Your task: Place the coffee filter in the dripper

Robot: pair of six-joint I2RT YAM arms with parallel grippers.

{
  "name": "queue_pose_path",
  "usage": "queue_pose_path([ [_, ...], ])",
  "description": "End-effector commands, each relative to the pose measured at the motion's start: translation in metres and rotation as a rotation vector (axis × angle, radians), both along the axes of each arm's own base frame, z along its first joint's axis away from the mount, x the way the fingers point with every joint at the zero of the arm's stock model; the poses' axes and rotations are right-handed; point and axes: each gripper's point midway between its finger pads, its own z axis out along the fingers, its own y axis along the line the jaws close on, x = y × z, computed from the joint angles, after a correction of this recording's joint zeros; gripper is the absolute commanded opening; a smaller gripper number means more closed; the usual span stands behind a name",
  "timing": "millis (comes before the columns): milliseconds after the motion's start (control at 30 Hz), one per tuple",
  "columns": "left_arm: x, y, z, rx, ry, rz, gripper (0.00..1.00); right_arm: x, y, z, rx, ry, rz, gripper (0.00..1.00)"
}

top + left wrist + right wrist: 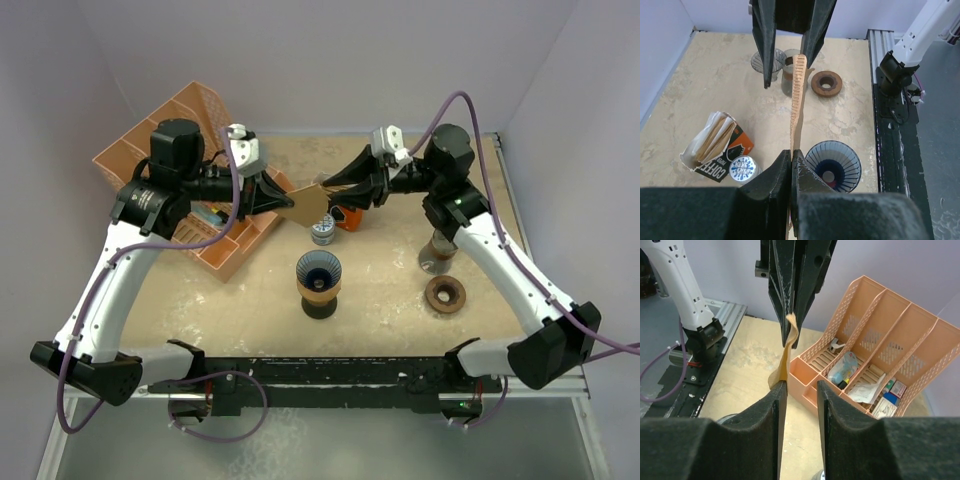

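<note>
The brown paper coffee filter [312,207] hangs in the air between both grippers, above and behind the dripper [318,268]. The dripper is a dark blue ribbed cone [833,165] on a brown base. My left gripper [285,200] is shut on one edge of the filter [797,95], its jaws pressed together [791,155]. My right gripper [335,188] faces it from the other side and stands open [800,390]. The filter's far edge [785,362] lies against one right finger [776,405], with a clear gap to the other.
An orange desk organizer [185,130] with small items stands at the back left. A coffee filter pack [347,217] and a round tin [322,234] lie behind the dripper. A glass server [438,255] and a brown ring [445,295] sit on the right.
</note>
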Motion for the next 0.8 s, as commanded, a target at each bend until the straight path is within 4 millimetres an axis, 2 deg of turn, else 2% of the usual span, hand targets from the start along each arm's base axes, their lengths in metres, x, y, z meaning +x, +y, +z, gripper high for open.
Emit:
queue_pose_path([
  [0, 0.006, -0.002, 0.028, -0.057, -0.065, 0.022, 0.0, -0.004, 0.0, 0.009, 0.068, -0.017, -0.023, 0.31],
  [100, 0.012, -0.003, 0.034, -0.082, -0.069, 0.041, 0.0, -0.007, 0.001, -0.002, 0.087, 0.06, -0.008, 0.28],
  [200, 0.015, -0.004, 0.033, -0.084, -0.068, 0.046, 0.0, -0.003, 0.004, -0.002, 0.108, 0.075, -0.009, 0.24],
  [533, 0.017, -0.005, 0.03, -0.088, -0.064, 0.057, 0.0, -0.01, 0.005, 0.0, 0.152, 0.13, 0.043, 0.21],
  [767, 0.018, -0.004, 0.03, -0.089, -0.065, 0.058, 0.0, -0.008, 0.006, 0.0, 0.158, 0.143, 0.038, 0.13],
])
